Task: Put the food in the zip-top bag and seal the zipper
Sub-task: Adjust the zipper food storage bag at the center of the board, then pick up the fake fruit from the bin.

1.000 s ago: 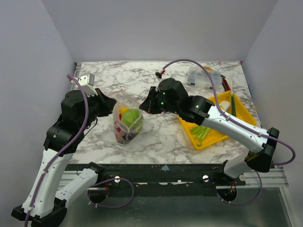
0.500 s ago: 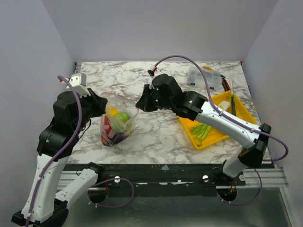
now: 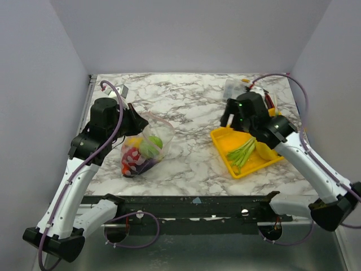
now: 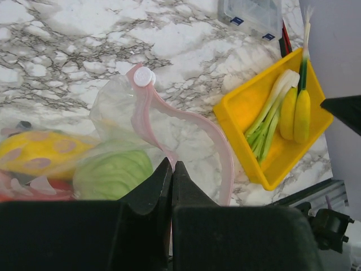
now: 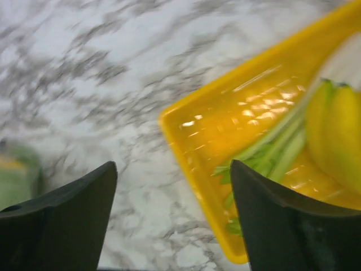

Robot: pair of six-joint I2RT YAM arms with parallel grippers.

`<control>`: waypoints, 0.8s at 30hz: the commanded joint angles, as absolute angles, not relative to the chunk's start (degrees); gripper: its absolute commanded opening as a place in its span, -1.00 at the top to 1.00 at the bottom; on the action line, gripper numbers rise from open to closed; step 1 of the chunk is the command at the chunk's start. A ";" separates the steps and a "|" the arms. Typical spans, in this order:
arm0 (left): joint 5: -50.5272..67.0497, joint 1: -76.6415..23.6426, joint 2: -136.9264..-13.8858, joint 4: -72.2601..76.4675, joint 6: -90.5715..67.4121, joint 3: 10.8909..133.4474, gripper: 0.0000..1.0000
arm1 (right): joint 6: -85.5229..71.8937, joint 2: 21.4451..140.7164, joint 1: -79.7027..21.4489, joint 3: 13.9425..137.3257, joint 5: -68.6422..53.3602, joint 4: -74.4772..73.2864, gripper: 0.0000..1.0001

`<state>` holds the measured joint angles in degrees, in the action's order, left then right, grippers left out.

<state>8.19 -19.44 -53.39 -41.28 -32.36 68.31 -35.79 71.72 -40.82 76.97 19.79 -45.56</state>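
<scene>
My left hand [image 4: 172, 165] pinches the pink zipper [image 4: 189, 124]; my right hand [image 5: 172, 166] is wide open over the yellow tray [image 5: 237, 130].

The zip-top bag [image 3: 148, 135] lies on the left side of the bench [image 3: 192, 101], and its mouth is open. Inside it I see a round green food [image 4: 113, 172], a yellow food with pink spots [image 4: 39, 149] and a red food [image 3: 131, 158]. My left hand is shut tight on the pink strip, right beside the green food. My right hand holds nothing. Its two fingers [image 5: 67, 214] stand far apart above a corner of the tray. In the tray lie green stalks [image 4: 265, 124] and two bananas [image 4: 299, 116]. A clear box [image 4: 251, 12] sits behind the tray.
</scene>
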 commanded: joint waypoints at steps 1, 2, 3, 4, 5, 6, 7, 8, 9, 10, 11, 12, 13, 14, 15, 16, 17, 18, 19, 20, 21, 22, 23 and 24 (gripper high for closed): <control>14.43 -18.98 -54.36 -37.59 -33.20 69.09 1.00 | -32.02 65.67 -25.47 66.75 25.17 -48.32 -0.89; 15.24 -18.98 -54.35 -37.14 -33.43 68.91 1.00 | -32.45 65.64 -21.65 64.56 26.20 -48.10 -0.99; 15.98 -18.98 -54.50 -36.88 -33.64 68.82 1.00 | -33.19 65.93 -16.47 62.35 25.71 -47.77 -0.99; 16.75 -18.98 -54.58 -36.55 -33.90 68.58 1.00 | -32.96 66.29 -10.93 60.26 22.94 -46.28 -0.99; 17.53 -18.98 -54.65 -36.26 -33.97 68.35 1.00 | -32.50 66.75 -7.14 58.34 19.98 -44.93 -0.99; 18.03 -18.98 -54.81 -36.10 -34.01 68.17 1.00 | -32.00 67.61 -4.70 57.40 18.72 -44.07 -0.99; 18.54 -19.00 -54.88 -35.97 -34.16 67.91 1.00 | -30.90 68.51 -4.32 56.84 18.97 -43.16 -0.99; 19.11 -18.98 -55.00 -35.71 -34.23 67.63 1.00 | -30.02 69.95 -4.22 56.64 19.60 -42.34 -0.99; 19.81 -19.00 -55.10 -35.52 -34.34 67.35 1.00 | -29.22 71.67 -4.22 56.81 19.77 -41.89 -0.99; 20.28 -19.03 -55.27 -35.38 -34.36 67.17 1.00 | -28.24 73.23 -4.22 57.19 19.96 -41.63 -0.99; 20.85 -18.99 -55.28 -35.24 -34.36 66.94 1.00 | -27.67 75.03 -4.22 57.38 20.75 -41.35 -0.99; 21.26 -18.99 -55.25 -35.17 -34.41 66.77 1.00 | -27.42 76.42 -4.22 57.43 22.12 -41.09 -0.99; 21.43 -18.98 -55.17 -35.08 -34.45 66.60 1.00 | -27.08 78.06 -4.20 57.53 24.37 -40.96 -0.99; 21.60 -18.98 -55.13 -35.09 -34.40 66.55 1.00 | -26.35 79.26 -4.19 57.63 25.30 -40.48 -0.99; 21.85 -18.98 -55.11 -35.01 -34.37 66.59 1.00 | -25.72 80.21 -4.22 57.60 24.85 -39.91 -0.99; 22.04 -18.99 -55.03 -34.96 -34.37 66.62 1.00 | -25.56 80.55 -4.22 57.39 24.17 -39.32 -0.99; 22.15 -18.98 -55.06 -35.03 -34.20 66.62 1.00 | -25.36 80.36 -4.23 56.96 22.73 -38.15 -0.99; 22.19 -19.03 -55.02 -35.07 -34.19 66.60 1.00 | -24.76 79.85 -4.27 56.13 20.98 -36.73 -0.98; 22.28 -19.06 -54.95 -35.14 -34.11 66.57 1.00 | -24.29 79.37 -4.30 55.16 20.01 -35.37 -0.93; 22.36 -18.99 -54.81 -35.14 -34.10 66.46 1.00 | -23.60 78.79 -4.30 54.41 18.83 -33.61 -0.76; 22.32 -19.03 -54.74 -35.06 -34.10 66.31 1.00 | -23.27 78.48 -4.31 53.84 17.95 -32.55 -0.53; 22.32 -19.03 -54.69 -35.02 -34.10 66.19 1.00 | -23.46 78.40 -4.31 53.92 17.61 -32.18 -0.19; 22.50 -19.03 -54.67 -35.00 -34.10 66.05 1.00 | -23.82 78.29 -4.31 54.25 17.19 -32.17 0.04; 22.52 -18.99 -54.58 -35.00 -34.09 65.96 1.00 | -23.69 78.30 -4.31 54.67 16.48 -31.94 0.19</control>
